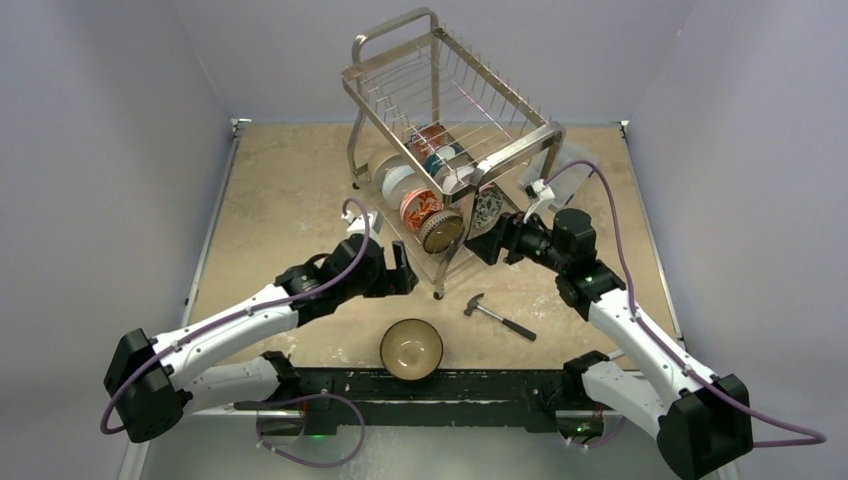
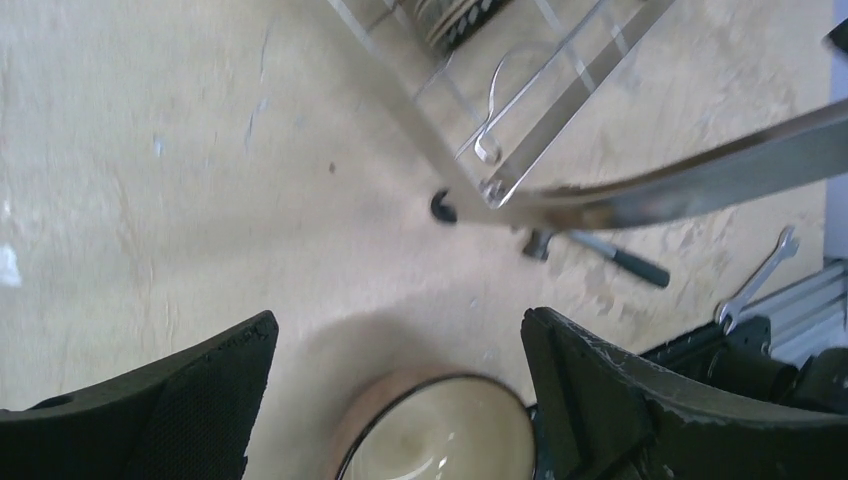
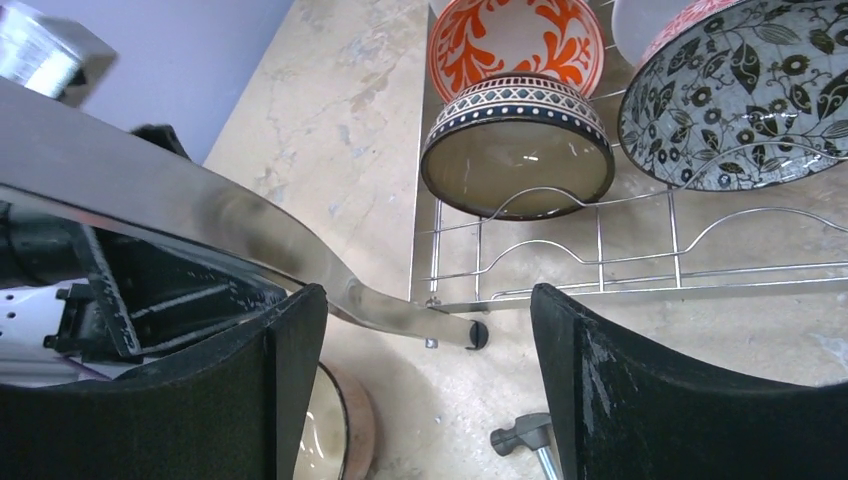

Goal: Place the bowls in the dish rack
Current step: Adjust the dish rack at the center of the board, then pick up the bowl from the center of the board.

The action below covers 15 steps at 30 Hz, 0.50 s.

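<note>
The left gripper (image 2: 400, 335), jaws wide and holding nothing, hangs over the tan table (image 1: 280, 200) just left of the dish rack's near leg. At the table's near edge, between the two arms, a copper-brown bowl (image 1: 411, 349) with a cream inside sits upright, outside the rack. The chrome dish rack (image 1: 510, 152) stands far centre, its lower tier holding bowls on edge: a red-and-white patterned bowl (image 1: 420, 208), a dark brown bowl (image 1: 441, 230) nearer than it, and a black-and-white leafy bowl (image 1: 487, 208) to their right. A hammer (image 1: 500, 316) lies near right of the rack. The right gripper (image 3: 430, 300), jaws apart and empty, faces the rack's near right side.
</note>
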{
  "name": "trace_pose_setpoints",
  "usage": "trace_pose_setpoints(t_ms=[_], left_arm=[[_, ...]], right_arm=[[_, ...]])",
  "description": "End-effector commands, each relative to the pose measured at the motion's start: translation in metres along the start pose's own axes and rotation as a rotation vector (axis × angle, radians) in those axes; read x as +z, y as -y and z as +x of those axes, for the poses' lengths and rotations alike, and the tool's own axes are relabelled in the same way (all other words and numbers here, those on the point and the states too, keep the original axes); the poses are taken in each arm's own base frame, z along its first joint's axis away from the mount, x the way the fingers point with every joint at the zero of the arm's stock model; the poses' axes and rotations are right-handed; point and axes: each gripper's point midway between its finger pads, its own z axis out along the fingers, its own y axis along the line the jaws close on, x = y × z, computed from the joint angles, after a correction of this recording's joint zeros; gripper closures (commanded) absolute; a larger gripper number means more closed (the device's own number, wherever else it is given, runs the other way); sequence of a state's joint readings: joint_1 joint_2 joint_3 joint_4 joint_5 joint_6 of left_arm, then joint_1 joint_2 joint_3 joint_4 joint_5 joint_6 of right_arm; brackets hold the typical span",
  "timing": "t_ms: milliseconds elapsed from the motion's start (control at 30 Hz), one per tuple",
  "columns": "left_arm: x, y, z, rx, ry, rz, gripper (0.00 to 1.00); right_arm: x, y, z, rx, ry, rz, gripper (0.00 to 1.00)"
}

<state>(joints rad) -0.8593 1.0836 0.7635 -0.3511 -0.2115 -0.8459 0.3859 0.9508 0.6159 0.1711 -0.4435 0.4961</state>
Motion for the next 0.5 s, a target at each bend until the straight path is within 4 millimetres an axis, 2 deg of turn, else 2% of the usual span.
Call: trace_pose_setpoints(t_ms=[0,100,200,333,467], left_arm=[[-0.023,-0.023,0.059,-0.063,-0.241,-0.03,0.11],[-0.033,-0.023,0.091,-0.101,-0.35,0.035,0.14],[-0.035,-0.031,0.117,-0.136,-0.421,0.039,0.16],[-0.025,-0.033,0.146,-0.169,-0.498,0.075,0.2],[-0.012,-0.031,0.16,-0.15,-0.541,0.097,0.28]], right_arm=[[-0.005,-0.034,-0.005,-0.045,0.006,-0.161,0.21],[-0.005,-0.031,0.001,-0.029,-0.011,-0.148,0.18],[-0.006,-0.026,0.009,-0.009,-0.034,-0.128,0.17],[-0.01,-0.02,0.024,0.033,-0.07,-0.098,0.16],[-0.016,-0.01,0.042,0.098,-0.11,-0.043,0.14]])
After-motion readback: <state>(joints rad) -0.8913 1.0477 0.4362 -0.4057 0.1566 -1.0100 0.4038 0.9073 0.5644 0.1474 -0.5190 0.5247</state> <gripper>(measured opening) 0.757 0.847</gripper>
